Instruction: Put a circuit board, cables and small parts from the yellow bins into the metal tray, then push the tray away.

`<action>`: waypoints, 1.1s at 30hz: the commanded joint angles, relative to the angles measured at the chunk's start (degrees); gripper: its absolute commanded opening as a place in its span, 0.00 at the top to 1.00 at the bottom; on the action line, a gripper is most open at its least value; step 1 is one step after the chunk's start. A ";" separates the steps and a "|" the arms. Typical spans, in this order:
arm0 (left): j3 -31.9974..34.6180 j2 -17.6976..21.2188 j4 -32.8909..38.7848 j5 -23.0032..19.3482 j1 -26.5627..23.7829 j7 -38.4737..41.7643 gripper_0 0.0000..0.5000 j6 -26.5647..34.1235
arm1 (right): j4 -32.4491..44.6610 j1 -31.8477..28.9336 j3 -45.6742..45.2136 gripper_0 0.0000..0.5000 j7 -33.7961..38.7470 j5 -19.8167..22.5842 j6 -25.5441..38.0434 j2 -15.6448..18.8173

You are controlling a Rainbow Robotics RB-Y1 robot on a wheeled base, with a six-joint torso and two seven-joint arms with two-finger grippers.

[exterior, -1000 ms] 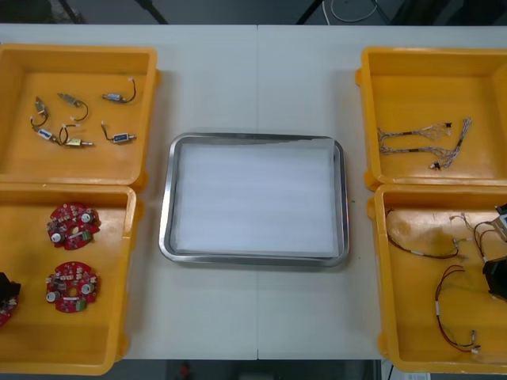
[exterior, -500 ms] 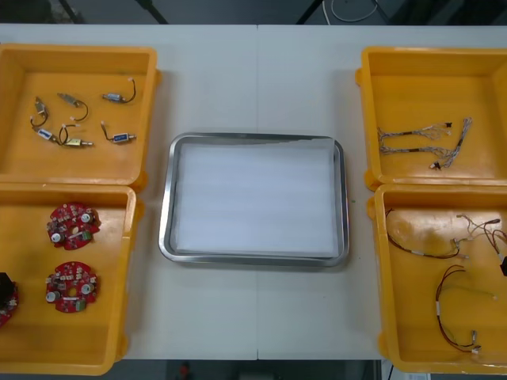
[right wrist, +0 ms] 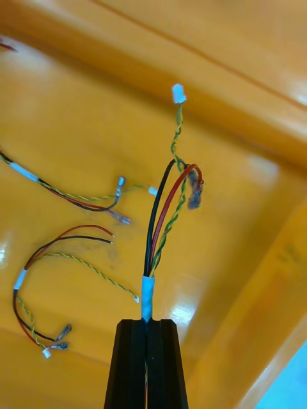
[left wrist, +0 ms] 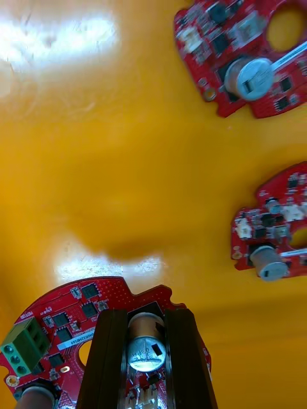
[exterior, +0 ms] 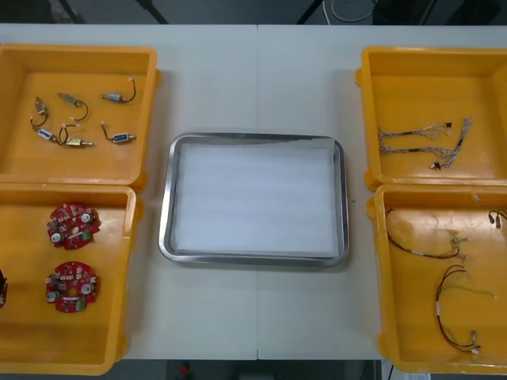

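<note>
In the near left bin (exterior: 127, 277) the left claw (left wrist: 146, 319) is clamped on a circuit board (left wrist: 64, 319), its fingers pinching the silver can (left wrist: 146, 353) that stands on the board. Two more boards (exterior: 73, 224) lie loose just beyond it. In the near right bin (exterior: 380, 277) the right claw (right wrist: 147, 326) is closed on a red and yellow cable (right wrist: 163, 211), gripped at its white sleeve, and the wires run out from the fingertips over the bin floor.

A round can is a poor handle and the board may swing, so lift it slowly and straight up. Raise the cable until its free plug is above the bin wall, away from the other cables (right wrist: 70, 192) lying there. Bring one arm in at a time.

Between the bins on the bench (exterior: 253, 79), the metal tray (exterior: 164, 229) holds nothing yet, so lower each piece close to its white floor before letting go. The small metal parts (exterior: 75, 123) wait in the far left bin (exterior: 150, 95).
</note>
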State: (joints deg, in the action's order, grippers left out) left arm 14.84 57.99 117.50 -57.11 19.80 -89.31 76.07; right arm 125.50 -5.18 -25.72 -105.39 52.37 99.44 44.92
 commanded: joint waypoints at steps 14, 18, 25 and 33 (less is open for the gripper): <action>-4.99 1.95 9.07 -1.16 -24.28 11.00 1.00 19.65 | 11.34 12.83 3.74 1.00 3.17 3.53 10.56 2.18; -7.89 1.95 9.07 -1.69 -29.64 12.32 1.00 22.20 | 12.13 14.32 6.29 1.00 3.88 4.32 10.56 3.50; -16.77 1.95 10.38 -2.31 -40.10 20.49 1.00 24.66 | 13.45 16.17 10.07 1.00 4.84 5.20 10.56 4.12; -25.03 -2.45 11.00 -2.31 -49.68 29.63 1.00 26.15 | 13.45 16.61 10.25 1.00 4.93 6.96 10.56 4.82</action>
State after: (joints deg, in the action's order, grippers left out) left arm -8.15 57.67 126.71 -59.09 -24.72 -62.54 100.49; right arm 137.36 9.90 -15.96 -102.44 58.46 109.80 47.00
